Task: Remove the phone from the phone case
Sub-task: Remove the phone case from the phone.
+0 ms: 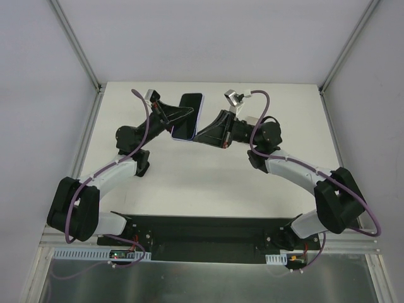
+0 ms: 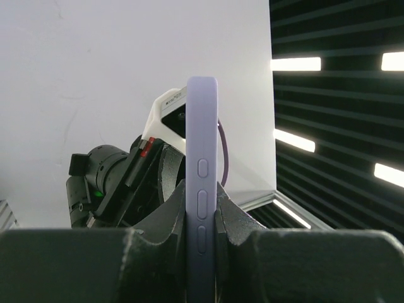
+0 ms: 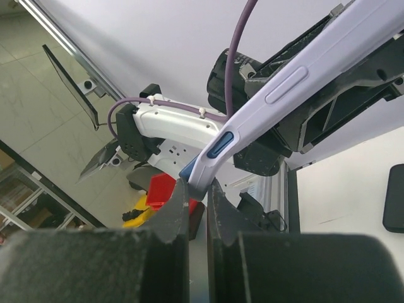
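At left, the left gripper [image 2: 202, 211] is clamped narrow on the long edge of a lilac case [image 2: 202, 158], just beside its side buttons [image 2: 202, 205]. At centre, the phone [image 1: 188, 113] sits in that case, held aloft over the white table [image 1: 189, 189]. At right, the right gripper [image 3: 197, 196] pinches one corner tight, where a blue sliver shows. That corner hold looks thin: a hard peel could slip it off, or wrench the case from the left grip and drop everything.
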Available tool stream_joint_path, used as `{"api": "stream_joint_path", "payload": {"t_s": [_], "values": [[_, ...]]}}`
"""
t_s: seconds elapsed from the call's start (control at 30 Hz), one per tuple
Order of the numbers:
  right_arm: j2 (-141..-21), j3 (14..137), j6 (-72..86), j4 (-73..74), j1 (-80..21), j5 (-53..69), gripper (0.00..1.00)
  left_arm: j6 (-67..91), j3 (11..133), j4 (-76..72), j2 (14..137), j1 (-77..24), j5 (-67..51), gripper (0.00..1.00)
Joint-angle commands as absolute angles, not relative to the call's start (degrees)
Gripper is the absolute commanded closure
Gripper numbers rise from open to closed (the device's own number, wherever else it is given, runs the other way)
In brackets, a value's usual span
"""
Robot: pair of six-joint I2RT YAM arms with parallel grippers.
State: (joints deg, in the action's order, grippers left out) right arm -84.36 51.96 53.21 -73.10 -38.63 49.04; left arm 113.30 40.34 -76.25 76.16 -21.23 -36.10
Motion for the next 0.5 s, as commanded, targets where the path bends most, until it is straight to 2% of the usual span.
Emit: {"api": "stream_joint_path", "payload": {"t_s": [0.0,0.13,0.27,0.47], "values": [[-85.78,53.62,48.69,-86.58,-37.80,51.06,0.99,124.28,40.78,-78.57,74.00,-23.82,-34.89,1.00],[-85.61,53.26,46.41,-81.76,-36.83,49.75,0.99,124.45,40.61,-79.10,73.83,-23.91,-34.80,1.00],[-82.89,52.21,36.68,-66.05,-36.74,46.94,0.99,125.50,40.78,-81.38,74.53,-23.99,-34.02,1.00],[-82.18,48.70,36.21,-61.26,-34.46,42.72,0.99,126.74,42.10,-85.50,76.37,-23.91,-32.52,1.00]]}}
